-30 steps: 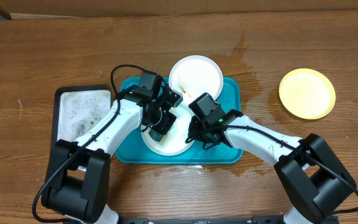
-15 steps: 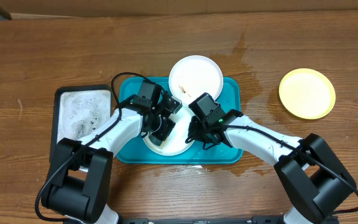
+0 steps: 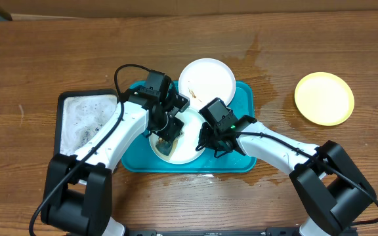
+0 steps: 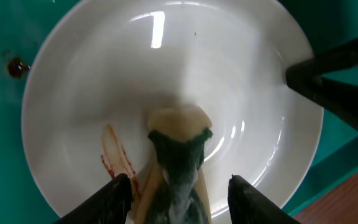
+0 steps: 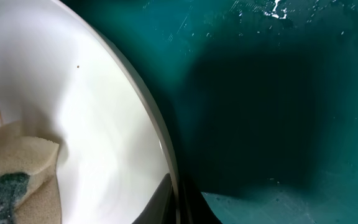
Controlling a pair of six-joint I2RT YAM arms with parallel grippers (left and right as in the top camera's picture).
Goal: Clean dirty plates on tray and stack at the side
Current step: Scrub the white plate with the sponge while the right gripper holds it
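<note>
On the tray (image 3: 243, 98), a white plate (image 3: 189, 154) is clamped at the rim by the right claw (image 3: 204, 145); another white plate (image 3: 207, 80) overlaps the far rim, and a yellow plate (image 3: 324, 98) lies apart. A sponge (image 4: 178, 158) lies below the open left claw (image 4: 182, 200).

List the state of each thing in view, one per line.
Teal rectangular plastic tray: wet, holds two plates.
Near white round plate: red-brown smear, yellow-and-green sponge lying on it.
Far white round plate: brown smears, overhanging the tray's far rim.
Pale yellow round plate: on the wooden table, off the tray, looks clean.
Left gripper: open above the sponge.
Right gripper: shut on near plate's rim.
Black-rimmed rectangular tray: suds inside.
</note>
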